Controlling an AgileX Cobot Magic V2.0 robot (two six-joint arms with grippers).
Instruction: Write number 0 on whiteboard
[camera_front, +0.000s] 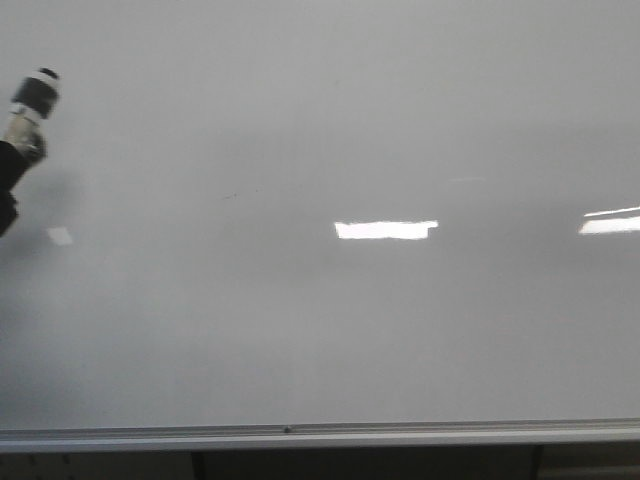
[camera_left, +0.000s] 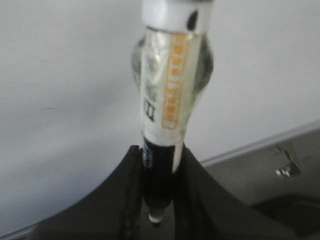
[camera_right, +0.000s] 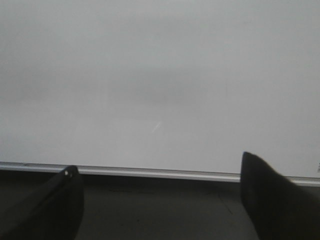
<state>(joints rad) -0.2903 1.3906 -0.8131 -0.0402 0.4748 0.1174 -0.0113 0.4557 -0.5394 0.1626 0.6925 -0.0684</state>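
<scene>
Whiteboard (camera_front: 320, 330): blank, no number 0 drawn yet. Only a faint short dash left of the central light reflection (camera_front: 386, 230), and a second reflection (camera_front: 610, 223) at the board's right edge. Silver edge strip (camera_front: 300, 435) runs along the board's bottom.

Marker (camera_front: 30, 110): at the board's far left edge, upper half. Long axis slopes up and rightward, toward the board; whether it touches is unclear.

Left gripper (camera_left: 161, 165): fingers clamped on the marker's dark lower barrel, labelled body projecting beyond them.

Right gripper (camera_right: 160, 200): spread wide, nothing held, facing the board above the strip.

Risk, as judged: the pen is gripped low, so pressing on the glossy board could pivot or slip it, leaving the oval broken. Starting so far left may crowd the stroke.
</scene>
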